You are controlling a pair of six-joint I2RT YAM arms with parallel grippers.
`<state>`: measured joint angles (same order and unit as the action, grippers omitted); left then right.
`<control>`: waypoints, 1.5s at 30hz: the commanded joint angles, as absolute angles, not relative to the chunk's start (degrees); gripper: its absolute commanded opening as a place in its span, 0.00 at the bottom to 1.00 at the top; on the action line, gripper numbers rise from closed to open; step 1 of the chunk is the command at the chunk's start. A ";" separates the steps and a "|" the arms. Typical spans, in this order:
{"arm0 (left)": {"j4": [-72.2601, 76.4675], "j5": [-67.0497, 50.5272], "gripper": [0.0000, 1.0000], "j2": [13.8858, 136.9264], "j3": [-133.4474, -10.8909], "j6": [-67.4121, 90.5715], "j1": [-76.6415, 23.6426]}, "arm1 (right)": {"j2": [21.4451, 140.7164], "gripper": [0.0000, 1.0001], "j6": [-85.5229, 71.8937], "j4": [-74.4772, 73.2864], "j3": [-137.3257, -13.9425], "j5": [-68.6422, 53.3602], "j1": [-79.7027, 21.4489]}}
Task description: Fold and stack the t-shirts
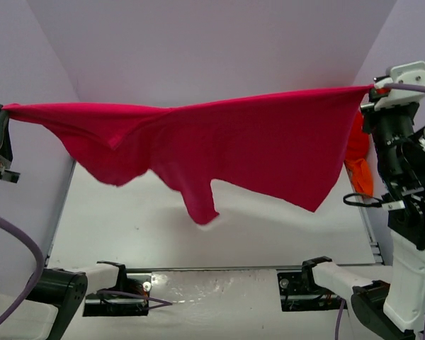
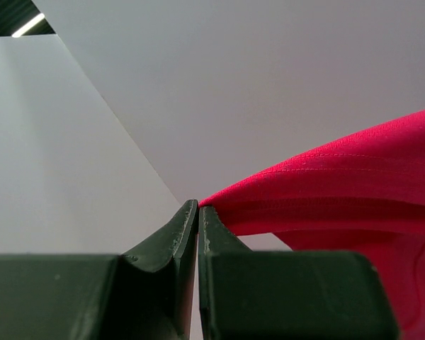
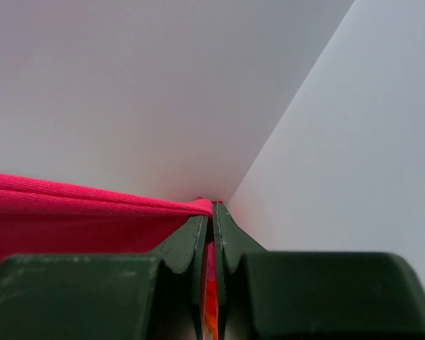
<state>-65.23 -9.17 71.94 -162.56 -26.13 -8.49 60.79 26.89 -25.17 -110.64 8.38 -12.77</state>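
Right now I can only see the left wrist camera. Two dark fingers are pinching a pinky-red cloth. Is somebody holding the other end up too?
Observer: Yes. From above, the right gripper pinches the far corner of the crimson t-shirt, so it hangs stretched out between the two arms.
Operator: Does it touch the table?
Observer: Most of it hangs in the air. One flap dangles low over the table, and I cannot tell if it touches.
Operator: Are there more shirts?
Observer: An orange t-shirt peeks out behind the right arm, at the table's right edge.
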 commanded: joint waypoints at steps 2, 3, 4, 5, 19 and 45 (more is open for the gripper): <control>-69.46 -6.12 0.00 67.93 -161.56 -26.46 -8.11 | 54.85 0.00 26.55 -30.54 -108.00 10.22 -11.50; -70.49 -6.14 0.00 66.99 -160.72 -26.36 -8.32 | 53.70 0.00 26.58 -31.08 -107.15 10.15 -11.24; -71.28 -5.73 0.00 65.64 -159.31 -26.28 -8.46 | 52.99 0.00 26.54 -32.01 -105.93 9.60 -11.14; -72.07 -5.14 0.00 64.07 -157.69 -26.28 -8.51 | 52.35 0.00 26.54 -33.43 -103.83 8.72 -11.09; -73.81 3.02 0.00 56.91 -147.63 -31.50 -9.03 | 51.46 0.00 26.79 -39.32 -95.68 2.06 -9.56; -41.84 3.06 0.00 100.92 -128.44 -42.00 -10.39 | 103.41 0.00 34.16 -17.02 -99.43 7.47 -13.36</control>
